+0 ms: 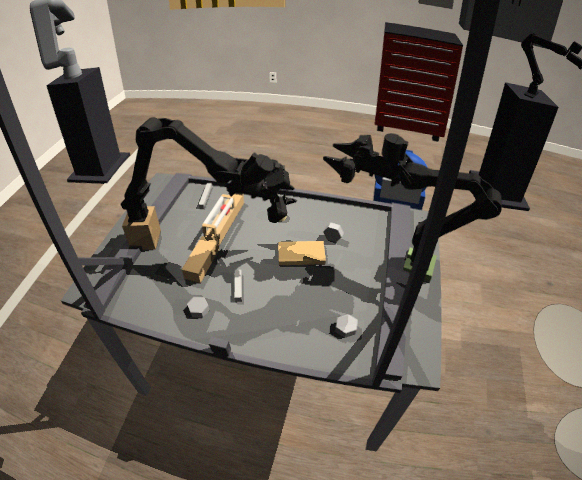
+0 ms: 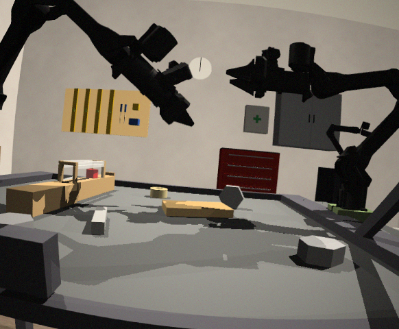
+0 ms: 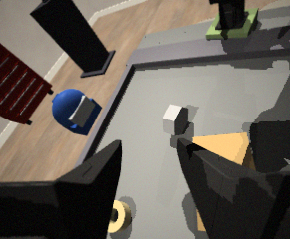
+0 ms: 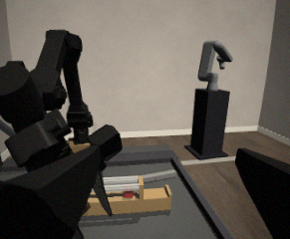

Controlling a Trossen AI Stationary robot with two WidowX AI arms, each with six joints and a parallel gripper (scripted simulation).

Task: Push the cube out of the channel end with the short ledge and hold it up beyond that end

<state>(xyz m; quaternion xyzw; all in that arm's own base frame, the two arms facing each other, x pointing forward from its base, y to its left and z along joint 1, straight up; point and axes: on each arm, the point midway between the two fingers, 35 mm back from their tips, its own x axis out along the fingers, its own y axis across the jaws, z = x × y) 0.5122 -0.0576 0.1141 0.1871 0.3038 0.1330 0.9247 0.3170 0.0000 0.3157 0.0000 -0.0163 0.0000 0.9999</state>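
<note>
The grey worktop (image 1: 291, 304) (image 2: 192, 247) (image 3: 154, 90) (image 4: 184, 219) is carrying a wooden channel (image 1: 196, 260) (image 2: 54, 192) (image 4: 156, 200) and, below the left fingers, a yellow ring (image 2: 158, 194) (image 3: 125, 217).

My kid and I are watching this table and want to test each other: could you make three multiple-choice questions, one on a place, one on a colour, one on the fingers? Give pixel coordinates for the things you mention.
1. Where is the cube?
A) Under the channel's clear roof
B) On the flat wooden block
C) On the floor

2. What colour is the cube?
A) Green
B) Red
C) Blue

3. How are the right arm's fingers?
A) Shut on the cube
B) Pressed together
C) Spread apart

1 A: the cube (image 1: 225, 208) (image 2: 92, 173) (image 4: 128, 194) shows beneath the roof bars.
2 B: its faces are red.
3 C: a wide gap separates the right fingers (image 1: 335, 157) (image 2: 230, 77).
</note>
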